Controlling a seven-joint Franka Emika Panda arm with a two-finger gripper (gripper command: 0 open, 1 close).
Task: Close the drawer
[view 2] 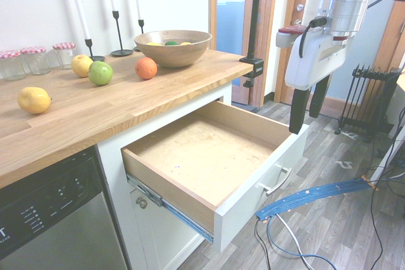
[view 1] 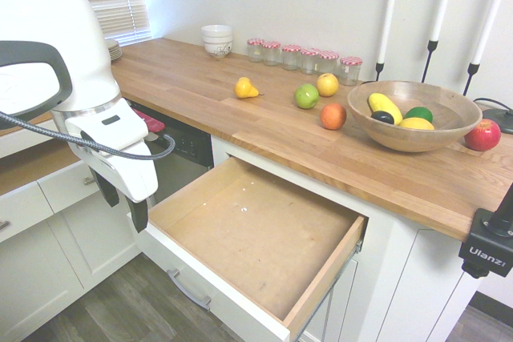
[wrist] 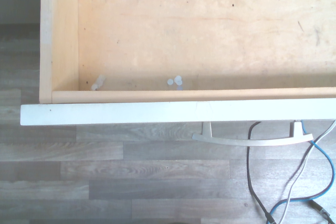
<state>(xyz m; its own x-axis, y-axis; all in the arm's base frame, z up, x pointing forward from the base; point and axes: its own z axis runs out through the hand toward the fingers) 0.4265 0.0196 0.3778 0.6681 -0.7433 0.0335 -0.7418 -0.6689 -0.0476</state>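
Note:
The wide drawer (view 1: 256,230) stands pulled far out from under the wooden countertop, its plywood bottom (view 2: 202,153) bare. Its white front panel (view 2: 253,210) carries a silver bar handle (view 2: 276,181), which also shows in the other exterior view (view 1: 189,289). My gripper (view 2: 305,123) hangs open with nothing between its fingers, pointing down just outside the front panel near one end, above the panel's top edge. In the first exterior view, the gripper (view 1: 122,204) is beside the drawer's front corner. The wrist view looks down on the front panel's top edge (wrist: 157,113), the handle (wrist: 252,139) and the drawer floor (wrist: 210,24).
On the countertop (view 1: 200,94) stand a wooden fruit bowl (view 1: 413,118), loose fruit, several jars and black candle holders. A black dishwasher (view 2: 50,213) sits beside the drawer. White cabinets (view 1: 40,238) face it across a narrow strip of floor. Cables (view 2: 304,197) lie on the wood floor.

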